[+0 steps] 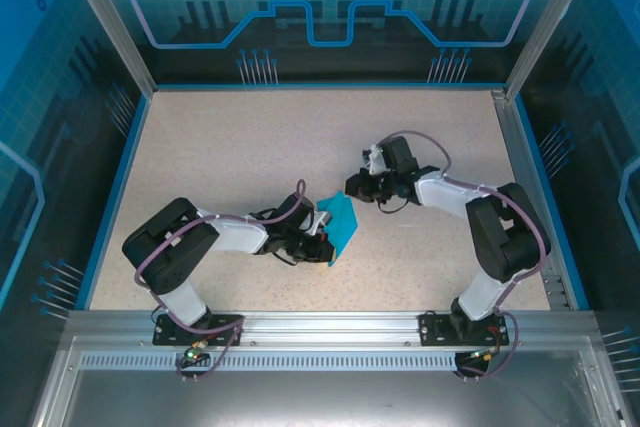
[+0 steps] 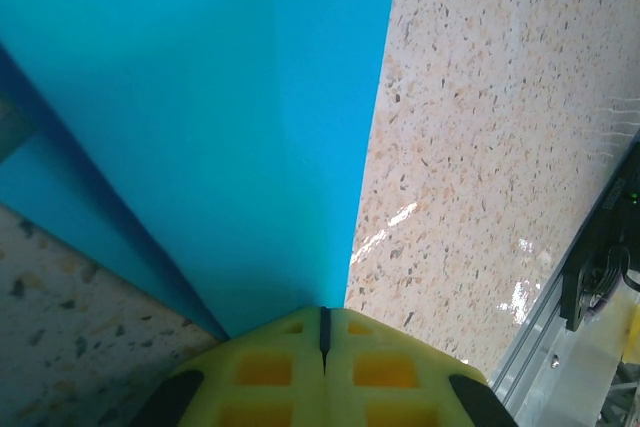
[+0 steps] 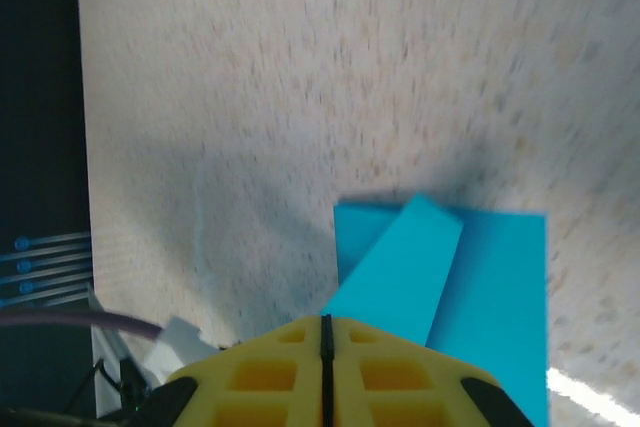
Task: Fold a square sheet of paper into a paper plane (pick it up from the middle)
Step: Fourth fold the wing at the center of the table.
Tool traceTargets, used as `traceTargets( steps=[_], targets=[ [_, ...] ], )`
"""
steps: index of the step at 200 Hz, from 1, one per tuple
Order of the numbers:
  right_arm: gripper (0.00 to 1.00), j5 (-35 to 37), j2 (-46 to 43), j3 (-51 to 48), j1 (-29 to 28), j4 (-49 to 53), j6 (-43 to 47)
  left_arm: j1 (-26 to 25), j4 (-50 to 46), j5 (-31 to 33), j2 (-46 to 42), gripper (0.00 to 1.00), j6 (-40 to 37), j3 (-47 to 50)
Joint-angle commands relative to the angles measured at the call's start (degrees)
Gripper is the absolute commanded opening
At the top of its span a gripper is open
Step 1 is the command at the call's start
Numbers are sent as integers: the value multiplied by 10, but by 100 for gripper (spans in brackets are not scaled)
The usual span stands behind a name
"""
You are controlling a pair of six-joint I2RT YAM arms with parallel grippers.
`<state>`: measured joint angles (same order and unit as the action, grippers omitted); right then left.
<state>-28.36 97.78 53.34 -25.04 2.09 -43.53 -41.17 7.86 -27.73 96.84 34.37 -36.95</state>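
— Yellow pads (image 2: pixel 270 367) sit nearest the lens. What have they got?

— Those belong to my left pincer (image 2: pixel 322 312). It is closed flat on the near edge of the thin cyan-blue paper sheet (image 2: pixel 230 127), which fans out from the seam between the pads. I hold it there so the sheet stands tilted off the speckled beige desk (image 2: pixel 500 147) rather than lying flat, where thin paper offers no edge to catch.

— And the other side?

— My right pincer (image 3: pixel 325 319) has its pads nearly together, still closing. A lighter folded flap (image 3: pixel 400 267) of the sheet runs right up to their seam. I judge it not nipped there, as the pads are still well above the desk. One end anchored and the other carried would be how a fold gets laid over.

— Where is the sheet on the desk?

— Near the middle, between my two pincers. It is partly doubled over and not yet a dart.

— Anything in the way?

— Little. An aluminium rail (image 2: pixel 525 347) at the near edge lies well apart from the paper. A purple-grey cable (image 3: pixel 70 319) loops beside my right wrist, clear of the sheet. The real crowding is my own pincers, close to each other across one small sheet.
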Motion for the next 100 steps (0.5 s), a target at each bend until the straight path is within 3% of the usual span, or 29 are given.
traceTargets(
  steps=[1,74,100],
  targets=[
    [7,-24,26,-13,-32,-27,-17,-4,-120,57,26,4,-7,25],
    [5,13,136,13,-33,-12,-4,-5,-122,47,12,5,-5,18],
    [5,40,133,6,-33,5,5,-4,-124,26,-19,6,5,5]
  ],
)
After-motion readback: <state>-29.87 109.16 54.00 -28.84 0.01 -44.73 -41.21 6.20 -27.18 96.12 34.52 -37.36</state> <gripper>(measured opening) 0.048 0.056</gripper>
